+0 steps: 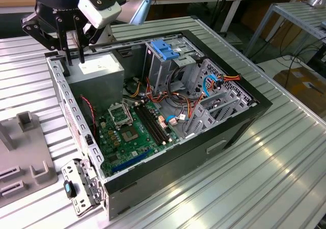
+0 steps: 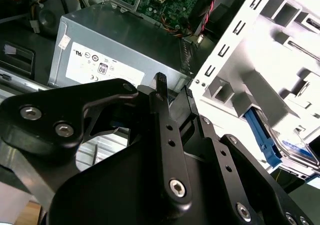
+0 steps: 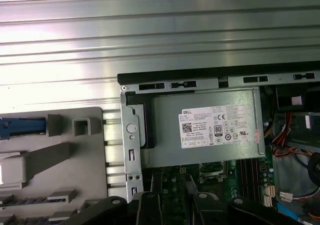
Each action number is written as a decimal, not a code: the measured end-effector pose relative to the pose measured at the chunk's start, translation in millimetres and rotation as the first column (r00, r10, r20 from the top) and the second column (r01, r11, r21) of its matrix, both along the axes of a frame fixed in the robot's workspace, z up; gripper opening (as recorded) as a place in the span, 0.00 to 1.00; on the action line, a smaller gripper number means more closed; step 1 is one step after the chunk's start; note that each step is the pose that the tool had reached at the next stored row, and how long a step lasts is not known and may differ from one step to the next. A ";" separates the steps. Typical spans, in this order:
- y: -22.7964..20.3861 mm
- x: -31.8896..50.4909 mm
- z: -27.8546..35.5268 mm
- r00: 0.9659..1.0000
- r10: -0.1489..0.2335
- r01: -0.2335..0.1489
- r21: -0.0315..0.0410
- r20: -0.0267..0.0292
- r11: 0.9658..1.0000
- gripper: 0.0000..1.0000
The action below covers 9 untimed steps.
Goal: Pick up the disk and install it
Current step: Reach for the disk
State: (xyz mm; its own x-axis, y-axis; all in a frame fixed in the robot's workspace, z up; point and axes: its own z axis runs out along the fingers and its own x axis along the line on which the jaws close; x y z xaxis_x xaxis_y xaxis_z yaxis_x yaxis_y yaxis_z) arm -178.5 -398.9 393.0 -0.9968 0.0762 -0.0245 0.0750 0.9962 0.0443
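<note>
**Open, empty gripper above the power supply; disk in the fixture beside the case**

At the exterior view's left, a grey moulded fixture (image 1: 25, 163) lies on the ribbed aluminium table (image 1: 265, 178), just beside the open computer case (image 1: 254, 112). In the second wrist view the disk (image 2: 292, 147) sits in this fixture, outside the case. It shows as a grey metal face with a bright blue carrier rail (image 2: 267, 140) along its edge. The first wrist view shows a blue rail end (image 3: 15, 126) among the fixture's raised blocks. Nothing touches the disk, and it lies well apart from the fingers.

Next to the right, the gripper (image 1: 74, 61) hangs over the rear corner of the case, above the grey power supply (image 1: 99, 71). Its two black fingers (image 1: 81, 51) point down with a clear gap between them and nothing held. The power supply carries a white label (image 3: 217, 126) with dark print, a barcode and rows of round approval marks.

Further right, the green motherboard (image 1: 130, 135) lies flat on the case floor. Beyond it stands the grey drive cage (image 1: 163, 68) with a blue plastic latch (image 1: 164, 48) on top. Orange and red cables (image 1: 229, 79) run to the cage's right, near the black front of the case.
</note>
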 end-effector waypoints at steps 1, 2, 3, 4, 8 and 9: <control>0.0 -0.9 0.0 1.000 0.000 0.000 0.000 0.000 1.000 0.31; 0.0 -1.6 0.0 1.000 0.000 0.000 0.000 0.000 1.000 0.31; 0.0 -2.0 0.0 1.000 0.000 0.000 0.000 0.000 1.000 0.31; 0.0 -2.8 0.0 1.000 0.000 0.000 0.000 0.000 1.000 0.31; 0.0 -4.9 -0.1 1.000 0.000 0.000 0.000 0.000 1.000 0.31; 0.0 -5.8 -0.1 1.000 0.000 0.000 0.000 0.000 1.000 0.31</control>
